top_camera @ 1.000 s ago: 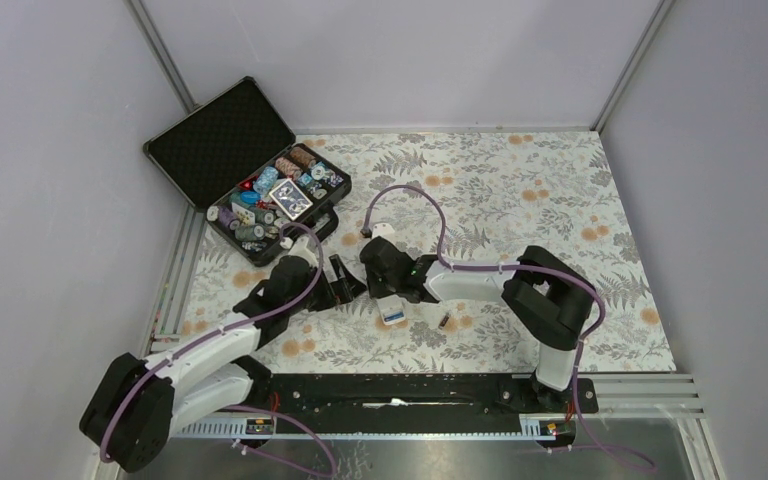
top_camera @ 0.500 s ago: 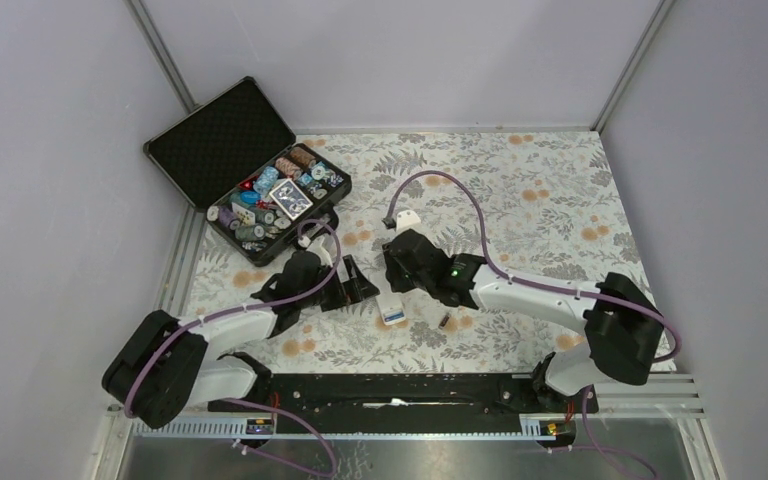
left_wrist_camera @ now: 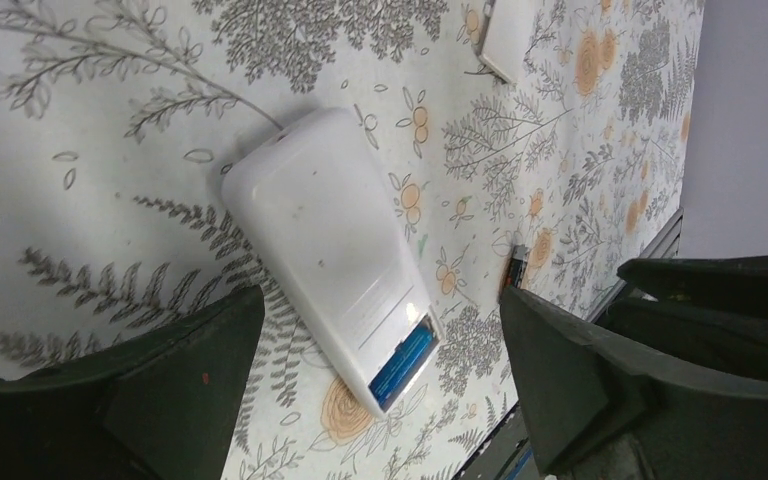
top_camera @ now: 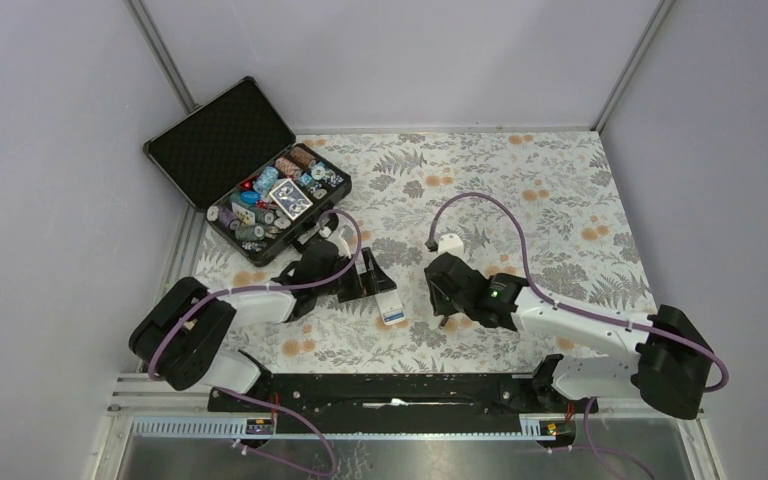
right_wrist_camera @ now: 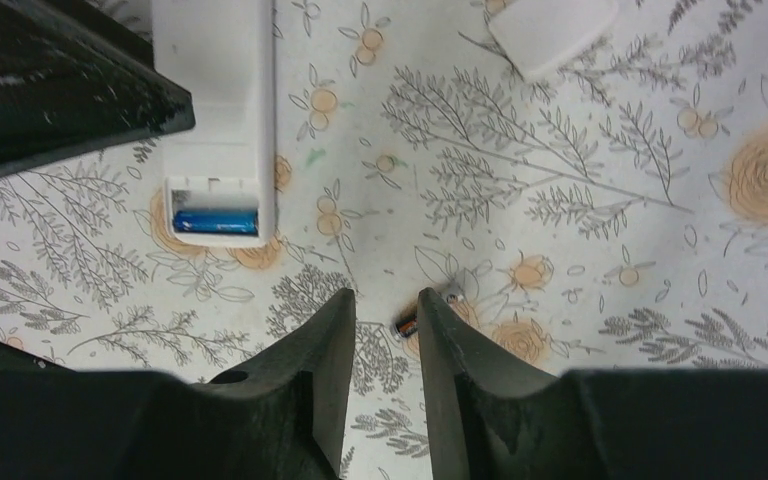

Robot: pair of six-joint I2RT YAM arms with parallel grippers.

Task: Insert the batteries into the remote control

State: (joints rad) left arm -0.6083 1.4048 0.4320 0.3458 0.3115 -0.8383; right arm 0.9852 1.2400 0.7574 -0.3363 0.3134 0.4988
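The remote control (left_wrist_camera: 330, 240) lies back up on the floral mat, its compartment open at the near end with the blue battery (left_wrist_camera: 405, 360) inside. My left gripper (left_wrist_camera: 380, 300) stands open, one finger on each side of that end, not touching it. In the top view it is the black left gripper (top_camera: 375, 288) beside the remote control (top_camera: 390, 305). The dark reddish battery (right_wrist_camera: 407, 326) lies loose on the mat, partly hidden behind one finger of my right gripper (right_wrist_camera: 385, 298). That gripper hangs just over it, jaws a little apart with nothing between them.
A small white cover piece (right_wrist_camera: 555, 35) lies on the mat beyond the remote. An open black case (top_camera: 270, 195) full of thread spools and other small things stands at the back left. The black rail (top_camera: 390, 390) runs along the near table edge.
My right gripper has left the remote, swung right to above the dark battery and parted its jaws. My left gripper has moved right, now straddling the remote's end.
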